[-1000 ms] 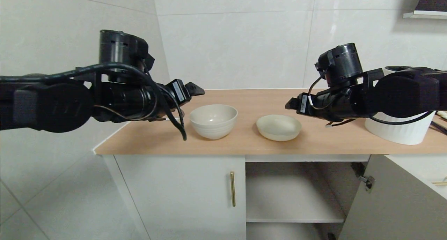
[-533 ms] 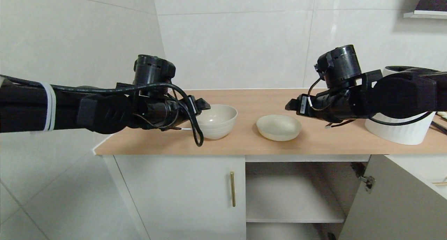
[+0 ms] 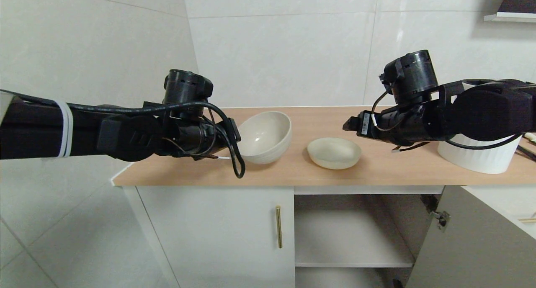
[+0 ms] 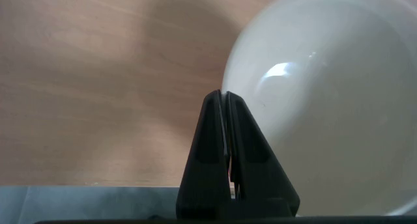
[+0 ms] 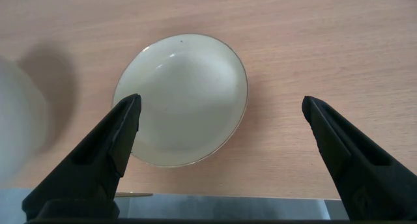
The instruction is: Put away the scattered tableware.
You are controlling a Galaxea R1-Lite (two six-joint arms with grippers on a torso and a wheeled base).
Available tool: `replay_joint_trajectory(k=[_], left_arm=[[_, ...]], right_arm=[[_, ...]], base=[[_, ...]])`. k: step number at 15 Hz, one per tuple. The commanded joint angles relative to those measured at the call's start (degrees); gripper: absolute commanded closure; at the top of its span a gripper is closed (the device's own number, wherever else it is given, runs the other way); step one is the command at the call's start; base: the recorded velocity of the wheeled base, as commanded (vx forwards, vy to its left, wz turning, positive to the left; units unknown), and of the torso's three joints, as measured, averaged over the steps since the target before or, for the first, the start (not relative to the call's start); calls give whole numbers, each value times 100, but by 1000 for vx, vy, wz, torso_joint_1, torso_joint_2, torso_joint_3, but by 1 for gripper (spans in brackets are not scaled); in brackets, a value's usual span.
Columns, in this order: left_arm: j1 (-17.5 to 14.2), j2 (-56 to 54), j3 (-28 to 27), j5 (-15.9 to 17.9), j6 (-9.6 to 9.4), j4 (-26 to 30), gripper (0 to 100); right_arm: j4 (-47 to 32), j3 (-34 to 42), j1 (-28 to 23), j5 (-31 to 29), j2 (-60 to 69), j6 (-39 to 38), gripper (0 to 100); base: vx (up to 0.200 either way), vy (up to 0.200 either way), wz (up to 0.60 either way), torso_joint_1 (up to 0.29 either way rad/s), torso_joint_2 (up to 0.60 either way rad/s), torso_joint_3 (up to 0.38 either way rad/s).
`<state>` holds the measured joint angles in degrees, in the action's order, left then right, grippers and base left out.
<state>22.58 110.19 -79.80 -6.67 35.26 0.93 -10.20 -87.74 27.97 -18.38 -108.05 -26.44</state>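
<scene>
No legible text or numbers

You see deep bowl [image 3: 266, 135]: glazed ceramic look, glossy white, smooth inside, faint ribbing outside. Shallow dish [image 5: 181, 99]: cream, smooth, softer sheen, thin dark rim line. Tabletop [image 3: 377, 171]: pale wood grain, matt. Your left gripper [image 4: 225, 103] and right gripper [image 3: 347, 126]: black plastic, matt. Cabinet door [image 3: 217, 229]: white, matt. Handle [image 3: 278, 226]: brass-coloured metal, polished. Wall tiles [image 3: 284, 57]: glossy white.

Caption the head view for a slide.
Left tool grips the tilted deep bowl by its rim; right tool hovers open near the shallow dish on the wooden counter.
</scene>
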Motion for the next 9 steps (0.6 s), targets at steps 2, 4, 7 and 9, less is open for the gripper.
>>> replay_joint_trajectory(k=[2,4,7,9], left_arm=[[1,-112,17,-1,16,4,100],[1,-121,17,-1,16,-5,100],[1,-200,43,16,16,4,100],[1,-244,43,16,16,13,100]], right_arm=[[-8,2,-2,37,73,-1,0],[-8,2,-2,63,47,7,0],[-26,-15,-10,151,-173,16,0],[-149,-33,-19,142,-358,60,0]], base=[[0,0,0,0,0,0],[0,0,0,0,0,0],[0,0,0,0,0,0],[0,0,0,0,0,0]])
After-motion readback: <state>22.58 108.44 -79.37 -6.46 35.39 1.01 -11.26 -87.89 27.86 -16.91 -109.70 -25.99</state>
